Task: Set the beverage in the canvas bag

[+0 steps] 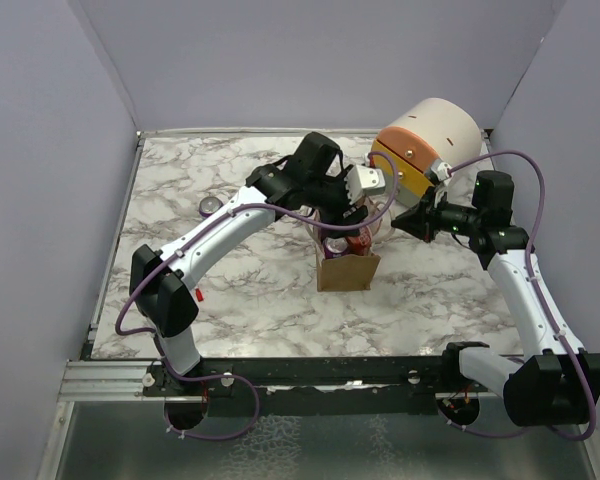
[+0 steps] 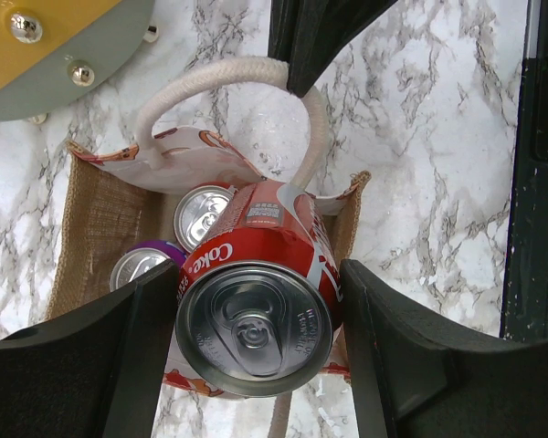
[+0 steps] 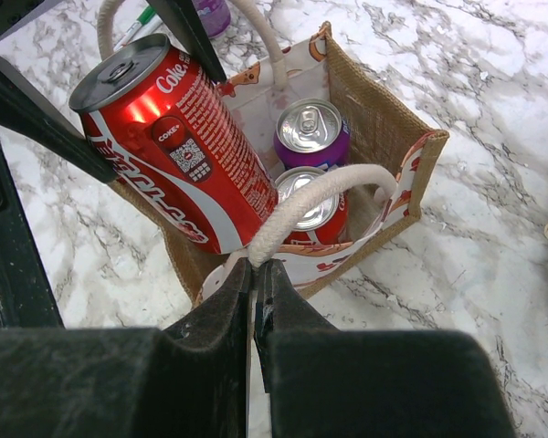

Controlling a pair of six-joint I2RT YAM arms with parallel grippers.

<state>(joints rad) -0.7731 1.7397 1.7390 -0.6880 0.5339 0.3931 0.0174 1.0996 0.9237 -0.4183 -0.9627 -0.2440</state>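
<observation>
The red Coke can (image 2: 256, 310) is tilted in my left gripper (image 2: 256, 351), which is shut on it, its lower end inside the mouth of the tan canvas bag (image 2: 96, 228). In the top view the bag (image 1: 348, 272) stands mid-table under the left gripper (image 1: 352, 215). A purple can (image 3: 310, 132) and another red can (image 3: 321, 212) stand upright inside. My right gripper (image 3: 258, 269) is shut on one pale loop handle (image 3: 324, 192) and holds it up; it reaches in from the right (image 1: 400, 218). The Coke can (image 3: 169, 151) leans over the bag's near-left corner.
A large cream-and-orange cylinder (image 1: 430, 140) lies at the back right, close behind the bag. A small round grey object (image 1: 210, 206) sits at the left, and a small red piece (image 1: 197, 294) lies near the left arm. Purple walls enclose the marble table (image 1: 240, 300).
</observation>
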